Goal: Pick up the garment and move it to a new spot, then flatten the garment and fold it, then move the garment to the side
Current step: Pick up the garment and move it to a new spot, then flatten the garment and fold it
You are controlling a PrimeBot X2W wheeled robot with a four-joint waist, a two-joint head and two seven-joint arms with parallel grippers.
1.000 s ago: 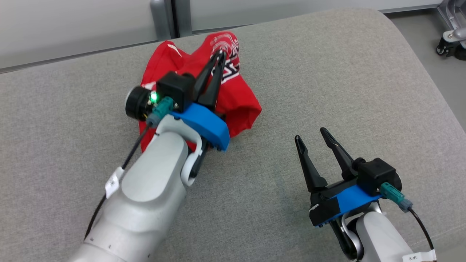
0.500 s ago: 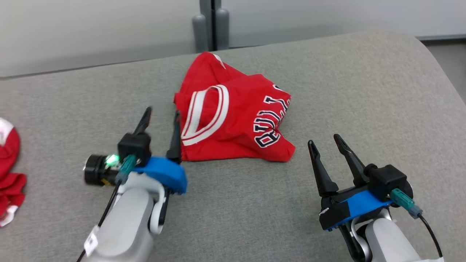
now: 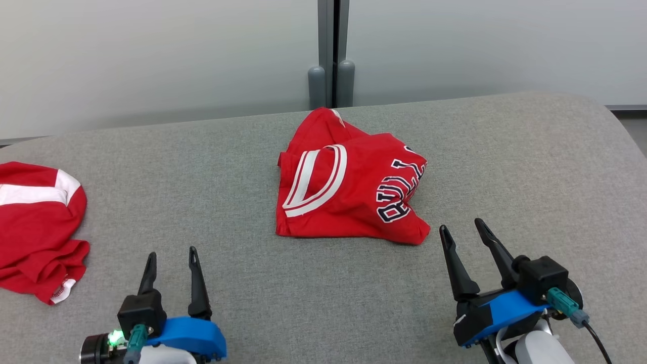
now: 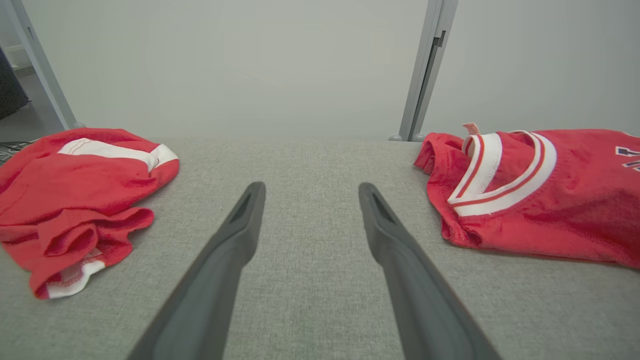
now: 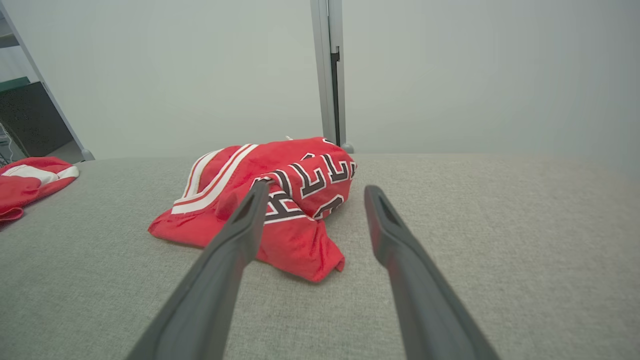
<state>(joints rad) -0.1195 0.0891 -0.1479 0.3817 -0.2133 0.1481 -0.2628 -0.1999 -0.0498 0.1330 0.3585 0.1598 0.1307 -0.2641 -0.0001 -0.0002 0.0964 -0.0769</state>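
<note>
While it lies bunched, the red garment [image 3: 349, 202] shows white-striped trim (dark lettering).

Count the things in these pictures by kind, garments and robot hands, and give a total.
Red garments: 2, the lettered jersey and the garment at the left.
Robot hands: 2, the left hand and the right hand, both open.
Total: 4.

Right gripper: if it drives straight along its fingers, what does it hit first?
Probably the crumpled red jersey with dark lettering; its lettered end sits just ahead of the right gripper, slightly left. Gap unclear.
</note>
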